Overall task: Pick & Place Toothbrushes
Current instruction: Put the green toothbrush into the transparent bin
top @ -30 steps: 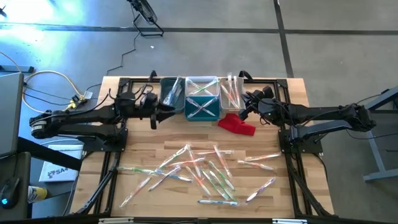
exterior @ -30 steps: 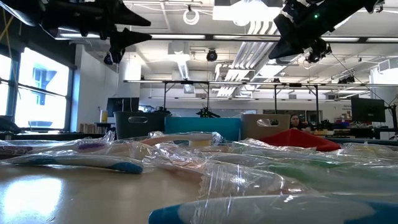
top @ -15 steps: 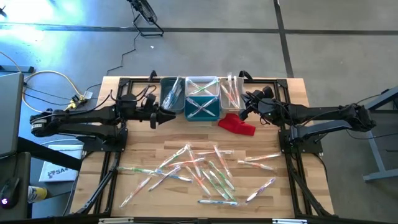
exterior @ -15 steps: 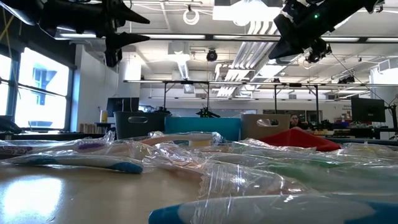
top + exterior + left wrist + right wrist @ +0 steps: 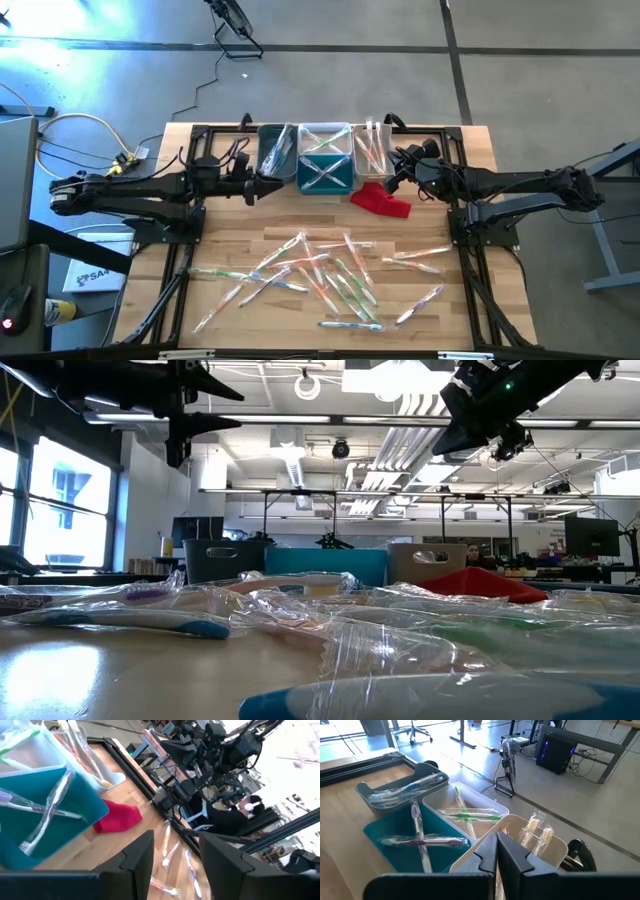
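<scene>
Beside the grey bin [image 5: 274,148], your left gripper [image 5: 268,186] hangs empty with fingers parted; the right gripper [image 5: 392,183] waits pinched closed over the red cloth [image 5: 381,201]. Most toothbrushes [image 5: 330,275] lie scattered on the near half of the table [image 5: 440,300], a few already binned. Bring the left arm toward a loose outlying brush, straddle its handle crosswise, and avoid overlapping wrappers.

Overhead, table-level and both wrist cameras share the bins [image 5: 325,155].

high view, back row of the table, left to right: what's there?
left gripper → grey bin → teal bin with white bin behind it → beige bin → right gripper. The red cloth overlaps, so it's left out.
</scene>
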Controlling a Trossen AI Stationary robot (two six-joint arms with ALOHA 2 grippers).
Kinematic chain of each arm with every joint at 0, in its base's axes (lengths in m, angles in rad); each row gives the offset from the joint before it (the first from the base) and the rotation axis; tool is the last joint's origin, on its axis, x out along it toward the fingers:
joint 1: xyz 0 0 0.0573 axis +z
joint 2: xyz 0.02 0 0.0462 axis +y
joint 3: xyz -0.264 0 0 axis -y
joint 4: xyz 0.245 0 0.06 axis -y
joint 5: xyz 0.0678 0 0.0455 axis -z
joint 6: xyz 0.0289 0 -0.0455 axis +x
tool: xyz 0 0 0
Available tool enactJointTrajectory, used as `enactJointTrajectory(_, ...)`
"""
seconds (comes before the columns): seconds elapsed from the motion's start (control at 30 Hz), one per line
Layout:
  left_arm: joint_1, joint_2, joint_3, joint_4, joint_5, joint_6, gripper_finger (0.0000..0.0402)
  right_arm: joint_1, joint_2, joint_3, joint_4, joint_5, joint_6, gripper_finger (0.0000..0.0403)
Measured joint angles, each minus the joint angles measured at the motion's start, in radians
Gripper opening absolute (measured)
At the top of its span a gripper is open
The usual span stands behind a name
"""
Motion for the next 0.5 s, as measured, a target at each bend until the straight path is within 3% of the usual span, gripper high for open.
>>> enactJointTrajectory(0.27,-0.178,0.001,0.001,-0.017,-0.243,0.021,0.0155,0.0,0.0,0.0,-0.008,0.0,-0.001,0.0005)
enactJointTrajectory(0.5,-0.332,0.125,0.127,-0.223,-0.427,0.008,0.0154,0.0,0.0,0.0,-0.008,-0.001,-0.002,0.0005)
